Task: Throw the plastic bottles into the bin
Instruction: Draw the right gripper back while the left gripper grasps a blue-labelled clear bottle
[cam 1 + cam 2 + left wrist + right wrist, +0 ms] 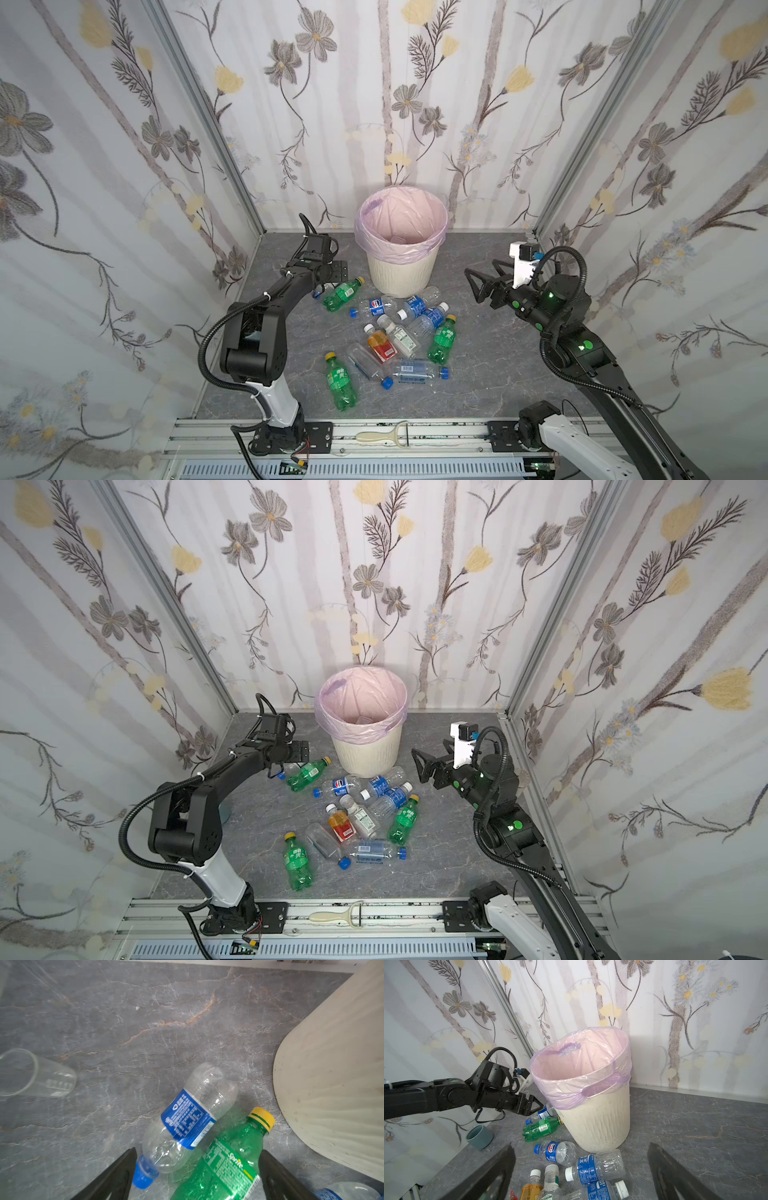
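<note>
The bin (401,249) (360,729), cream and ribbed with a pink bag over its rim, stands at the back middle. Several plastic bottles lie on the grey floor in front of it, among them an orange-red one (380,345) and a green one (340,384). My left gripper (197,1150) (536,1103) is open, low at the bin's left foot. Its fingers straddle a green yellow-capped bottle (228,1163) (343,293) and a clear blue-labelled bottle (187,1118) lying side by side. My right gripper (480,267) (581,1144) hangs open and empty to the right of the bin (591,1105).
A clear plastic cup (35,1076) stands upright left of the left gripper. A small grey-teal cup (479,1136) stands by the left wall. A cream peeler (382,434) rests on the front rail. Flowered walls close in three sides.
</note>
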Tool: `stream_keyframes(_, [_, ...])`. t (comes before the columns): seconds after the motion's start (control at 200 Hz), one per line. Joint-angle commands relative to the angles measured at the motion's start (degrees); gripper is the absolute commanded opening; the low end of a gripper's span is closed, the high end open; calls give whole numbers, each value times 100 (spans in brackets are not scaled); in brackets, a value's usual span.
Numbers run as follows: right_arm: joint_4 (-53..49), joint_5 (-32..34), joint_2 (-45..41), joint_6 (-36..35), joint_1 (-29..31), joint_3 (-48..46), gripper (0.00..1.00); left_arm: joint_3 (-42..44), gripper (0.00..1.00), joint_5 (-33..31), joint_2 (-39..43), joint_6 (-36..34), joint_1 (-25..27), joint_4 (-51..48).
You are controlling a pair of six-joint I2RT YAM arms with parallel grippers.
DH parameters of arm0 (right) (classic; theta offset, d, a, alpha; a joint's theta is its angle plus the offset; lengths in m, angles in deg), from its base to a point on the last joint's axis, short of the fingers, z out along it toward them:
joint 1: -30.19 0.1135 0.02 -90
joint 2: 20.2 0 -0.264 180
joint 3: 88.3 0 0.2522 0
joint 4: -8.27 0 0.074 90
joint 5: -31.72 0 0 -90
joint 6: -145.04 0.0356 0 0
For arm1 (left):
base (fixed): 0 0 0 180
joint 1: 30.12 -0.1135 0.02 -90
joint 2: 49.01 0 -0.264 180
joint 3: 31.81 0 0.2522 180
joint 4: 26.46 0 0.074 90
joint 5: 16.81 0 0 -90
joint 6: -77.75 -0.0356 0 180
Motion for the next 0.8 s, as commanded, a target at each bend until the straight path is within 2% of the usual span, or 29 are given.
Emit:
stream_keyframes(0.0, [64,2,-288,-149,-85,-240,100,-429,92,32,-466,-83,-15,74])
stream_keyframes(0.22, [-18,59,-590,-167,-149,-515,100,-826,90,78,-1142,-68,-47,64])
stream_keyframes(0.55, [114,-67,-583,-141,-157,-520,100,-536,89,242,-1205,45,-60,70])
stream_keyframes(0.695, [188,-169,-674,-50,-153,-796,99,-449,85,258,-1325,107,-102,64])
stream_keyframes(0.794, [187,-144,-795,-1,-150,-869,98,-436,79,231,-1352,152,-112,64])
